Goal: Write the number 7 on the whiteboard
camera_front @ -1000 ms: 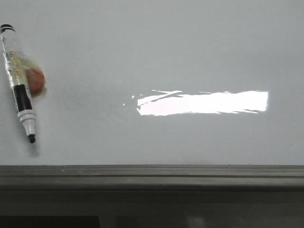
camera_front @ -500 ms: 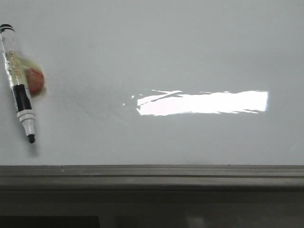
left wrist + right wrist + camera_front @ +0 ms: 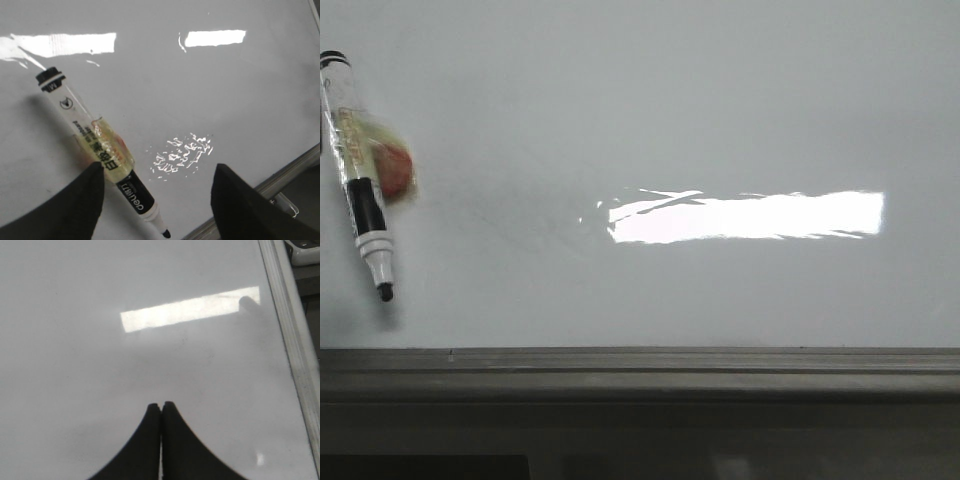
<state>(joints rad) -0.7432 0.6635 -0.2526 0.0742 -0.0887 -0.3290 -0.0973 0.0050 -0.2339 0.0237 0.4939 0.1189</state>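
Note:
The whiteboard (image 3: pixel 720 110) fills the front view, glossy and pale grey, with no number 7 visible on it. An uncapped black marker (image 3: pixel 358 180) lies on the board at the far left, tip pointing toward the dark ledge (image 3: pixel 640 370). In the left wrist view the marker (image 3: pixel 100 155) lies slanted on the board, and my left gripper (image 3: pixel 160 187) is open above it, one finger next to the marker's barrel, the other well apart. My right gripper (image 3: pixel 161 407) is shut and empty over bare board. Only a dark sliver of my left gripper shows in the front view.
A bright rectangular light glare (image 3: pixel 745 217) sits mid-board. The board's frame edge (image 3: pixel 292 340) runs along one side in the right wrist view, with a pale object (image 3: pixel 305 252) beyond it. A small white item (image 3: pixel 285 202) lies past the board's edge in the left wrist view.

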